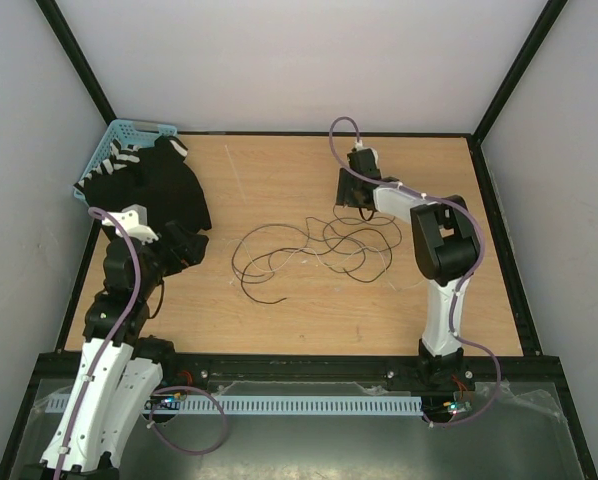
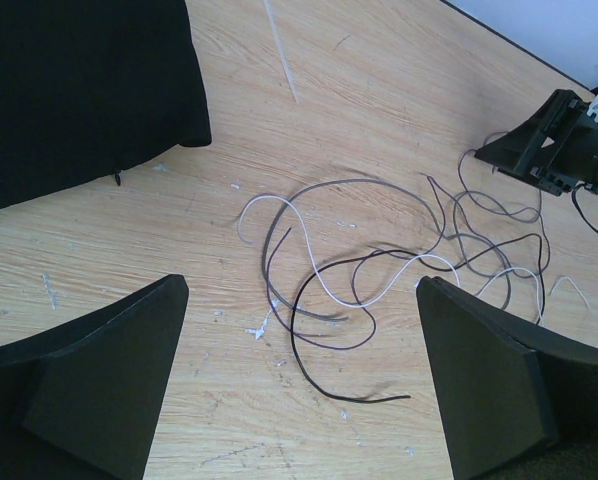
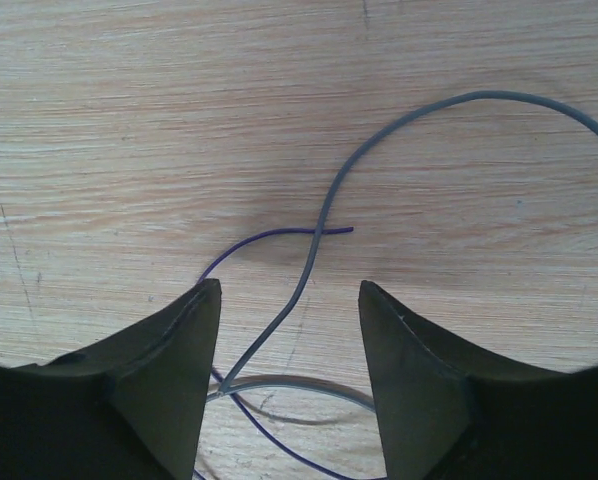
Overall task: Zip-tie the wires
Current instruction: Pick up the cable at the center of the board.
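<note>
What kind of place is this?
Probably a robot test booth: a wooden table walled by plain white panels, a left arm and right arm bolted at its near edge, and loose wires laid out.

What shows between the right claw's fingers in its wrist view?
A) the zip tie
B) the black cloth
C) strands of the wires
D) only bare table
C: the right claw is open and thin strands of the wires run across the gap.
</note>
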`<state>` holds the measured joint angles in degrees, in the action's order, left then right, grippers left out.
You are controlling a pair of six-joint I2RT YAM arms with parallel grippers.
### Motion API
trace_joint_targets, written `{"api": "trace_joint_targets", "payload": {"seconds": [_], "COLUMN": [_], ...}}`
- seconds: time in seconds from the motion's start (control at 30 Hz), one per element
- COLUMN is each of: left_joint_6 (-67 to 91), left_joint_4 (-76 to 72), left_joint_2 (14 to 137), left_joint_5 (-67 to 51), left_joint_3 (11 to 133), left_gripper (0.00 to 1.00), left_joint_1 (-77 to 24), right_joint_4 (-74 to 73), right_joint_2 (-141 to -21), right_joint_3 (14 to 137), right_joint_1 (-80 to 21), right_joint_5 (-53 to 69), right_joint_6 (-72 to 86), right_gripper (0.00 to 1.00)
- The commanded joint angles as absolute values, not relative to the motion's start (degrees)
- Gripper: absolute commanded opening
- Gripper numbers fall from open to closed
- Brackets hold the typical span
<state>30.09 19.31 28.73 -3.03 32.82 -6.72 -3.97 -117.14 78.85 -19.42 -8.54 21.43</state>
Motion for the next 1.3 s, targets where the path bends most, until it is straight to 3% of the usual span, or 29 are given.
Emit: {"api": "trace_joint_targets", "payload": {"seconds": [0.0,0.1,0.3,0.4,0.83,1.27], "left_joint_6": [30.41,30.32,30.23,30.12,29.95,27.36], "left_joint_4": [19.68,19.77,19.91,19.96,18.35,5.24], "left_joint_2": [27.98,27.7,27.42,27.13,27.88,36.72], "left_joint_5": [-3.29,-3.19,-3.14,-3.03,-5.1,-24.23], "left_joint_3": [32.64,32.64,32.7,32.74,32.88,33.17], "left_gripper": [0.99,0.99,0.99,0.99,0.99,0.99], "left_joint_1": [-6.5,-6.5,-6.5,-6.5,-6.5,-6.83], "right_joint_4": [-5.26,-5.34,-5.99,-6.45,-6.07,7.66], "right_joint_2": [-117.49,-116.88,-114.96,-113.85,-99.98,-81.24], "right_joint_3": [79.66,79.37,79.55,79.91,90.84,96.03], "right_joint_1": [-20.3,-20.39,-20.35,-20.35,-20.36,-20.36], "right_joint_5": [-10.82,-11.34,-12.93,-13.1,-13.12,3.08], "right_joint_6": [20.75,20.38,18.97,18.44,11.62,10.02], "right_gripper": [0.64,0.53,0.14,0.05,0.0,0.0]}}
